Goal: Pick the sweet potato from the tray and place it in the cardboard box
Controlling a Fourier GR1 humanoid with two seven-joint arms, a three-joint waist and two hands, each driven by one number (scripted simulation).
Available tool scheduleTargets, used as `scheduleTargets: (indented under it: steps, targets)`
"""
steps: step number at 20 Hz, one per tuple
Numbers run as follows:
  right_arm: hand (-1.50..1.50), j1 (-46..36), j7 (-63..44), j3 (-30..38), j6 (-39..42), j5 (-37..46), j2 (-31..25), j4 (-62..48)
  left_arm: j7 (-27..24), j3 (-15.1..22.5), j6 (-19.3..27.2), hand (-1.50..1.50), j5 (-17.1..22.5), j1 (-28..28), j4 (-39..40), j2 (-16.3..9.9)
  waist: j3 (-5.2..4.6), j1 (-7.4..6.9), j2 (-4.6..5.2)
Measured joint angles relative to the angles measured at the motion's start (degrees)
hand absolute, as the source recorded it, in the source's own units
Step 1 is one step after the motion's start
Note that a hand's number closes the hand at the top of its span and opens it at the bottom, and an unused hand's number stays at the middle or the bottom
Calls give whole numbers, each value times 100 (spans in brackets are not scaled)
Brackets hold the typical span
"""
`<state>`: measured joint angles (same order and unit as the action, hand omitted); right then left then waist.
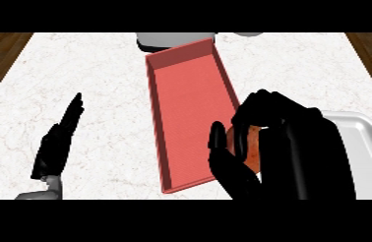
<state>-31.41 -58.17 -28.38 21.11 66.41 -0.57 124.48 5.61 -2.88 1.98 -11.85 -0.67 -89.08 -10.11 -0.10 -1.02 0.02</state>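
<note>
Sweet potato [251, 147] gripped in right hand [291, 152], fingers curled round it, beside red tray [190, 113].
White marble worktop [94, 74], wood flooring [13, 44] past its far corners; left hand [56, 142] straight-fingered near front-left edge.

Bright, even light is falling across the white marble desk [94, 69], casting almost no shadows or glare; the black right hand [283, 147] is showing as a flat, featureless silhouette.

No legible text, labels or numbers anywhere.
</note>
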Motion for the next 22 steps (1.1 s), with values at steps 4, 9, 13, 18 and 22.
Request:
scheduleTargets:
  steps: [4,9,13,18,22]
  targets:
    - [150,-802,-99,315,-211,-361,17,-1073,-31,-24,-38,0,17,26,-16,-15,1,-22,6]
    - [150,-1540,-18,729,-607,-797,29,-2492,-113,-72,-93,0,47,12,96,-34,4,-38,18]
    - [150,-1921,77,859,-1120,-1110,35,-3623,-54,-54,-68,0,6,-90,114,1,5,-46,24]
    - [150,-2303,83,797,-1743,-1422,43,-5008,-32,-43,-81,0,-11,-108,82,17,6,-64,29]
    - [-150,-2400,140,878,-2330,-1690,45,-5806,-173,-28,-5,0,-77,-124,227,87,7,-60,33]
